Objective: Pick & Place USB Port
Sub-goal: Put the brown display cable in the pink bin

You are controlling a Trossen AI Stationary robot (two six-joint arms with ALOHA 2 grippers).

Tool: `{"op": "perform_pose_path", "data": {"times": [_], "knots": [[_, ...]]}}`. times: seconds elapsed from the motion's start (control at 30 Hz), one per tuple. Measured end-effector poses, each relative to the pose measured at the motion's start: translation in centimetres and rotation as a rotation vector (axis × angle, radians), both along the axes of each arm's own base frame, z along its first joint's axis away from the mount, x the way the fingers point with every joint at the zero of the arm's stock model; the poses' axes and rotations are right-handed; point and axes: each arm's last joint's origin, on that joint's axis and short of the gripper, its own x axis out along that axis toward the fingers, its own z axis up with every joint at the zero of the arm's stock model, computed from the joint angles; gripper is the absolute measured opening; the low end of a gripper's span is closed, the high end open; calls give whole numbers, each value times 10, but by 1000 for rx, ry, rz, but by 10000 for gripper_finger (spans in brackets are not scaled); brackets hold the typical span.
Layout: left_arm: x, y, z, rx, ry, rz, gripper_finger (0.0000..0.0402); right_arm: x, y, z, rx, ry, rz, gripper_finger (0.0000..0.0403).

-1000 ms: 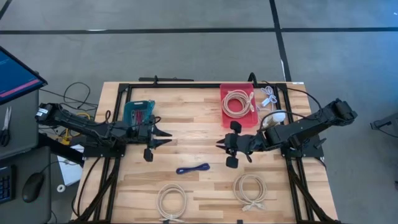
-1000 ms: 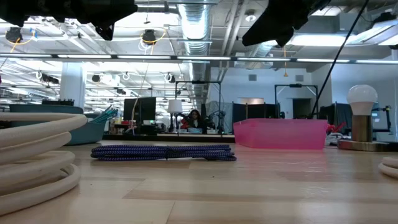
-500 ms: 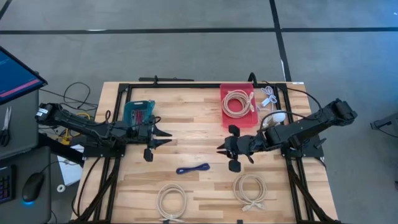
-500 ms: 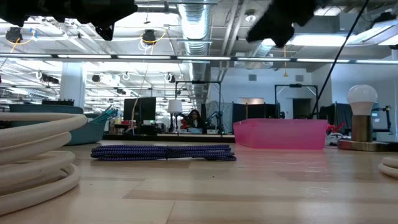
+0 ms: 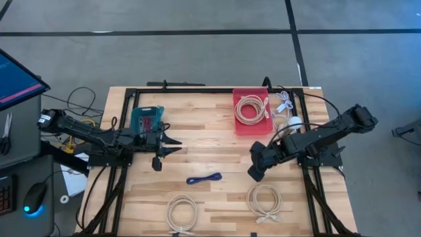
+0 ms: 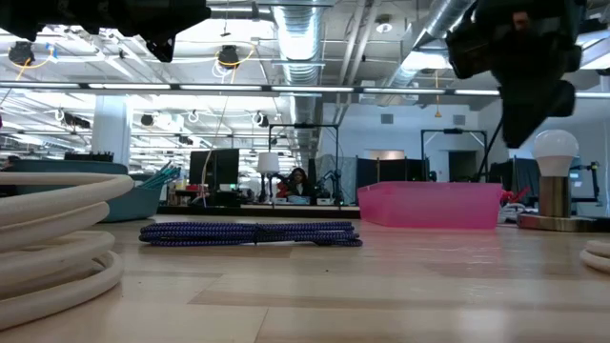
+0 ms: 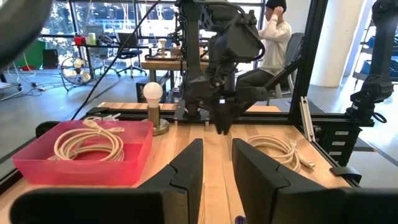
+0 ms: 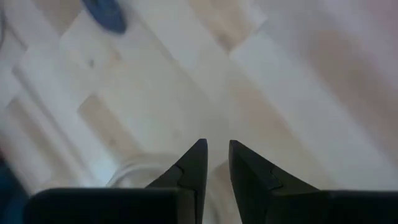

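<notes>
A blue braided cable bundle (image 5: 204,178) lies flat on the wooden table (image 5: 210,135) near its middle; it also shows in the low view (image 6: 250,232). No USB port can be made out on it. My right gripper (image 5: 252,174) hangs above the table to the right of the bundle, tipped steeply down. Its fingers (image 8: 216,163) stand a narrow gap apart with nothing between them. My left gripper (image 5: 172,146) waits level at the left, pointing toward the table's right. Its fingers (image 7: 217,165) are slightly apart and hold nothing.
A red bin (image 5: 251,110) with a white cable coil sits at the far right, with a bulb lamp (image 5: 294,122) beside it. A teal bin (image 5: 146,118) stands at the far left. Two white cable coils (image 5: 181,212) (image 5: 264,201) lie near the front edge.
My right gripper has tipped from pointing level toward the table's left to pointing steeply down, rolling as it turned. It has sunk and drawn toward the near right, coming into the low view at the upper right. The blue bundle has not moved.
</notes>
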Motion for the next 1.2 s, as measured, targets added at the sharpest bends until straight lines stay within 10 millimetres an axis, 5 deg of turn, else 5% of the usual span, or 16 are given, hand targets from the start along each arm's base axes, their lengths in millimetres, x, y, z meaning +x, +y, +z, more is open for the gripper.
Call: {"op": "perform_pose_path", "data": {"times": [0.47,0.73,1.2], "knots": [[0,0,-1,2,8,0,85,-5,38,-1,51,-49,321,59],[0,0,-1,2,8,0,85,-13,66,-21,43,57,369,65],[0,0,-1,2,7,0,85,-12,78,-66,-66,271,411,198]]}}
